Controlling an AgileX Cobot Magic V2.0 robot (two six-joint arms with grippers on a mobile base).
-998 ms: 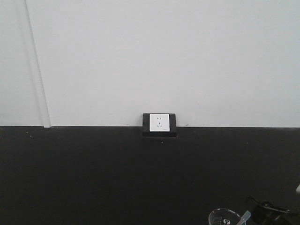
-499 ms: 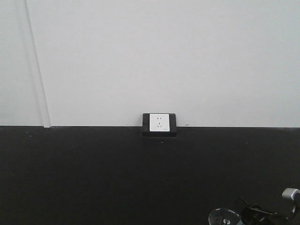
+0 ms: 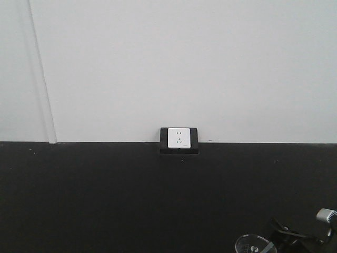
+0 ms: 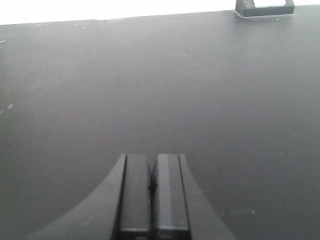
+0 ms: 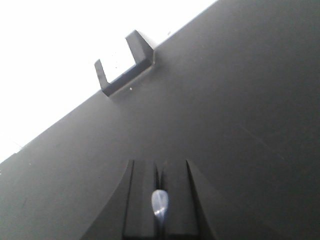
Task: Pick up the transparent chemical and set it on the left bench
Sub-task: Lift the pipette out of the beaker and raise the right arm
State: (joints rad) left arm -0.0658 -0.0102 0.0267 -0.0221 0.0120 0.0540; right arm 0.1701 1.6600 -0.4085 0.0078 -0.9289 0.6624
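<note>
In the right wrist view my right gripper (image 5: pixel 159 172) is shut on the transparent chemical (image 5: pixel 160 202), a slim translucent pipette whose pale rounded end shows between the jaws. It hangs over a black worktop (image 5: pixel 235 100). In the front view only a dark part of the right arm (image 3: pixel 294 238) shows at the bottom right corner, beside a clear glass beaker (image 3: pixel 255 245). My left gripper (image 4: pixel 151 167) is shut with nothing in it, low over the same black surface. The left bench is out of view.
A white wall socket in a black frame (image 3: pixel 179 138) sits where the black worktop meets the white wall; the same socket frame (image 5: pixel 125 64) appears far ahead of the right gripper, and the frame's edge (image 4: pixel 264 7) shows at the left wrist view's top.
The right arm has shifted slightly left in the front view. The pipette that showed beside the beaker's rim a second ago still shows there.
</note>
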